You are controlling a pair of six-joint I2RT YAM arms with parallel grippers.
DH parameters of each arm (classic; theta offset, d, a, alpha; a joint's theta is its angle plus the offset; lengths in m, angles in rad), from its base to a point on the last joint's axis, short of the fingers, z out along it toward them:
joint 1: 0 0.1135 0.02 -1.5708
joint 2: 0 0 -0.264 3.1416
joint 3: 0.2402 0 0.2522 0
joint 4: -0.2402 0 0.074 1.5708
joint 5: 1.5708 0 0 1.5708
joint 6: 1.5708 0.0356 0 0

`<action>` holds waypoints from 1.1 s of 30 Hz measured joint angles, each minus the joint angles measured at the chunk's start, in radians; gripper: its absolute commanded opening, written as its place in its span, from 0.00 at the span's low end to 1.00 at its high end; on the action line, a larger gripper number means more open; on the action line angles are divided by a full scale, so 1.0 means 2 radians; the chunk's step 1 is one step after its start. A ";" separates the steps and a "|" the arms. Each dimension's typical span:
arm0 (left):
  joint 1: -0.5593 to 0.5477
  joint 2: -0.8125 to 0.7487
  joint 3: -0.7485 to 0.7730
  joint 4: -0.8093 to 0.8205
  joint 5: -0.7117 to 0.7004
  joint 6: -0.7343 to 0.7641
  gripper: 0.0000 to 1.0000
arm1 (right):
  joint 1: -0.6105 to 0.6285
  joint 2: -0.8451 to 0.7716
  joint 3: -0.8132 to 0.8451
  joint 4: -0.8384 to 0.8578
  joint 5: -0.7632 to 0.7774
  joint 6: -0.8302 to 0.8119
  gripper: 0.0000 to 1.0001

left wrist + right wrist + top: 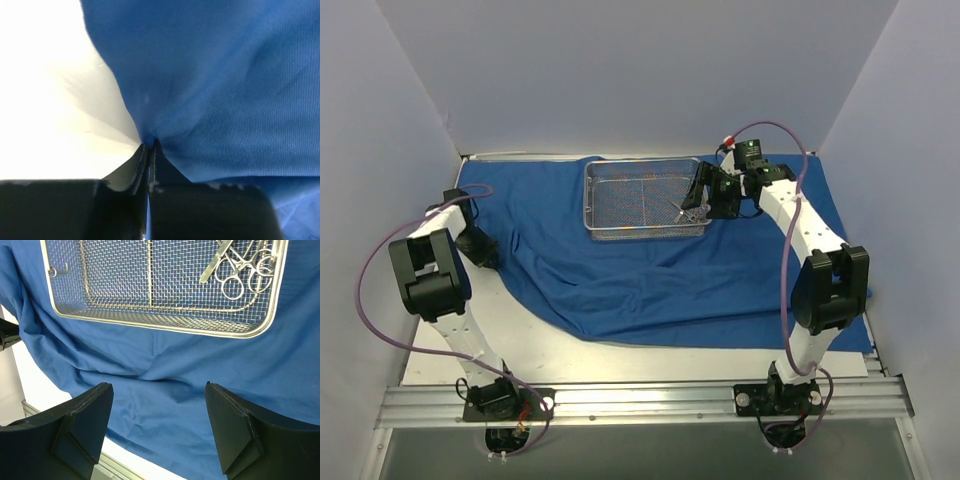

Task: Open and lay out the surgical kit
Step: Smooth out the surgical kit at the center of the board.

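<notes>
Well to the left of the wire-mesh tray [645,233] and nearer than it, the left gripper [149,149] is pinched on the left edge of the blue cloth [650,280]. Its fingers [125,172] are pressed together with the fabric between them, over the white table [560,350]. The cloth lies spread and wrinkled under the tray. At the tray's right end the right gripper [157,390] hangs with its fingers [82,425] spread wide, holding nothing. The scissor-handled instruments [240,270] lie clustered inside the tray's right end.
</notes>
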 measured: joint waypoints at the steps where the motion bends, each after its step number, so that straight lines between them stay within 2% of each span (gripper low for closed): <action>1: 0.004 -0.002 -0.003 0.001 0.005 -0.002 0.02 | 0.002 0.001 0.001 0.000 0.000 0.000 0.75; 4: 0.016 -0.023 -0.032 0.008 0.013 -0.013 0.02 | 0.010 0.004 0.005 0.000 0.000 0.000 0.75; 7: 0.029 -0.070 -0.092 0.001 0.000 -0.032 0.02 | 0.027 0.005 0.006 0.001 0.000 0.001 0.75; 13: 0.044 -0.223 -0.195 -0.093 -0.032 -0.076 0.03 | 0.085 0.005 0.006 0.002 -0.006 0.005 0.75; 17: 0.050 -0.331 -0.197 -0.146 -0.046 -0.092 0.02 | 0.113 0.005 0.009 0.000 -0.010 0.006 0.76; 23: 0.103 -0.443 -0.196 -0.228 -0.084 -0.142 0.03 | 0.116 0.016 0.041 -0.006 -0.013 0.008 0.76; 24: 0.106 -0.466 -0.196 -0.235 -0.087 -0.154 0.07 | 0.116 0.016 0.042 -0.005 -0.013 0.008 0.76; 25: 0.106 -0.483 -0.196 -0.241 -0.086 -0.162 0.24 | 0.116 0.016 0.042 -0.006 -0.013 0.010 0.76; 27: 0.106 -0.510 -0.196 -0.250 -0.082 -0.173 0.39 | 0.115 0.016 0.042 -0.006 -0.013 0.011 0.76; 30: 0.106 -0.518 -0.189 -0.264 -0.073 -0.179 0.41 | 0.115 0.016 0.042 -0.007 -0.013 0.012 0.77; 33: 0.105 -0.482 -0.159 -0.271 -0.056 -0.177 0.47 | 0.112 0.016 0.042 -0.008 -0.011 0.011 0.77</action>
